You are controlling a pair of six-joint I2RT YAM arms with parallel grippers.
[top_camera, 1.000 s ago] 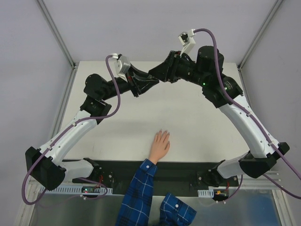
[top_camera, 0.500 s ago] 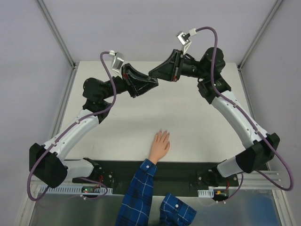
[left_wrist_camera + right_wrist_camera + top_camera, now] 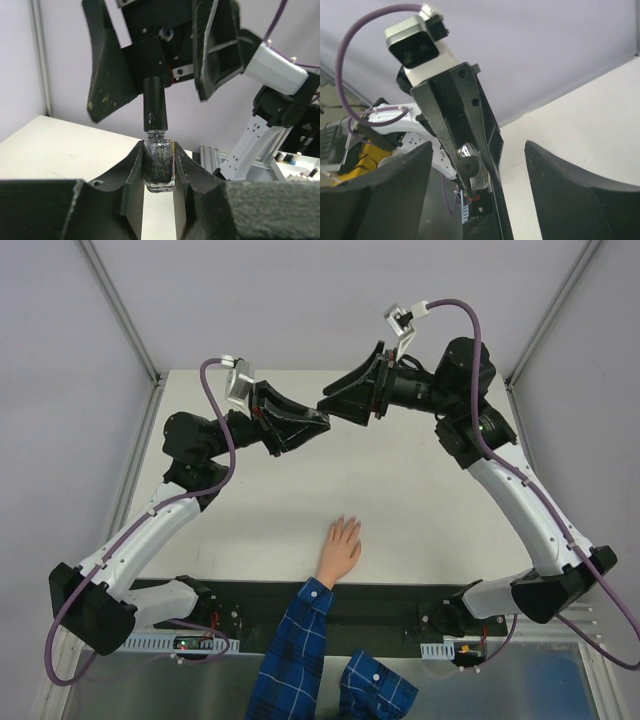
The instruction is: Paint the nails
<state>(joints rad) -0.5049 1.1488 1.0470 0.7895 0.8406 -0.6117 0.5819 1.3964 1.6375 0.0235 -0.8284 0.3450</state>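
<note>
While the left hand (image 3: 159, 176) pinches a dark glittery bottle (image 3: 159, 162) above the table's (image 3: 250, 510) far edge, the right hand (image 3: 477, 150) gapes wide around its black cap (image 3: 154, 105). The nails (image 3: 346, 523), tiny and pale, rest near the near edge on outstretched fingers.

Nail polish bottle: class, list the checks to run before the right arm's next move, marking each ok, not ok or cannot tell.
1. Bottle clamped in the jaws of the left gripper: ok.
2. Cap on the bottle: ok.
3. Jaws of the right gripper open, one on each side of the cap: ok.
4. Hand lying flat on the table, apart from both arms: ok.
5. Nails unpainted: cannot tell, too small.
</note>
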